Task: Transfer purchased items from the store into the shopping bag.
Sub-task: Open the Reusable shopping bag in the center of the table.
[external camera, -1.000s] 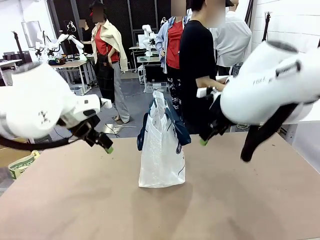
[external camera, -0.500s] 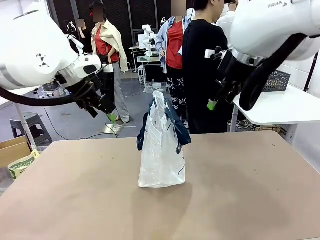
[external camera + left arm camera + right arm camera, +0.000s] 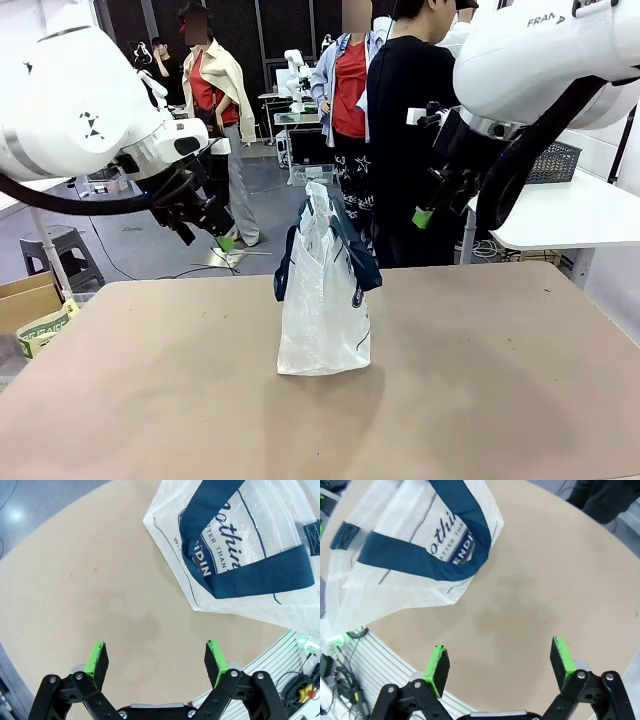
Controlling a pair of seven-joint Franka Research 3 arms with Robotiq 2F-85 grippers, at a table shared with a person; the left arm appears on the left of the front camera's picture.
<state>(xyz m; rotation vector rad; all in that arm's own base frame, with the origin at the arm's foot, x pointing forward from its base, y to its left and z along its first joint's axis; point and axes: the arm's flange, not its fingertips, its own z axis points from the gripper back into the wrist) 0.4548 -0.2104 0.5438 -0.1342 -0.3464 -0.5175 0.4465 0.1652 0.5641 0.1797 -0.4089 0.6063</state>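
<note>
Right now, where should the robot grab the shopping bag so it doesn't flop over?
By a navy strap handle, coming down from above. The shopping bag stands upright, its thin plastic body looks floppy, and the straps hang as loops beside its top, probably the firmest hold.

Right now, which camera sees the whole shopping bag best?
The front view: the shopping bag stands whole and upright on the table. Both wrist views look down on part of it, showing navy handles and lettering.
</note>
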